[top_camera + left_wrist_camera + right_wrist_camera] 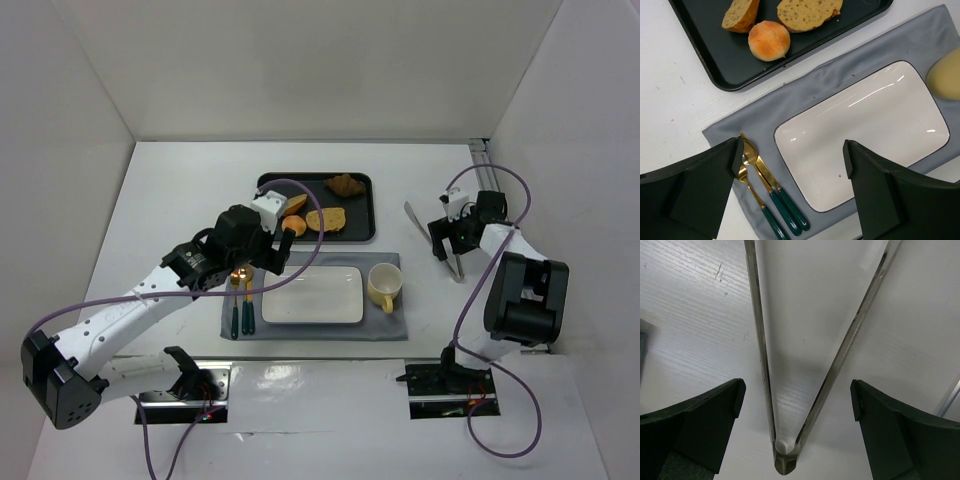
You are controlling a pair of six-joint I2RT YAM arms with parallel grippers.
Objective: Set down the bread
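Note:
Several breads lie on a black tray (362, 210): a croissant (346, 184), two slices (326, 219) and a round bun (291, 226). In the left wrist view the bun (769, 40) and slices (809, 11) lie at the top. My left gripper (272, 258) is open and empty, above the left end of the white plate (312, 295); its wrist view (790, 157) shows the plate (865, 125) between the jaws. My right gripper (446, 244) is open, astride the metal tongs (413, 216) on the table, not gripping them (797, 392).
A grey mat (395, 328) holds the plate, a yellow cup (384, 285) on its right and gold cutlery with green handles (765, 185) on its left. The tongs' hinge (785, 462) points toward the right wrist. White walls enclose the table.

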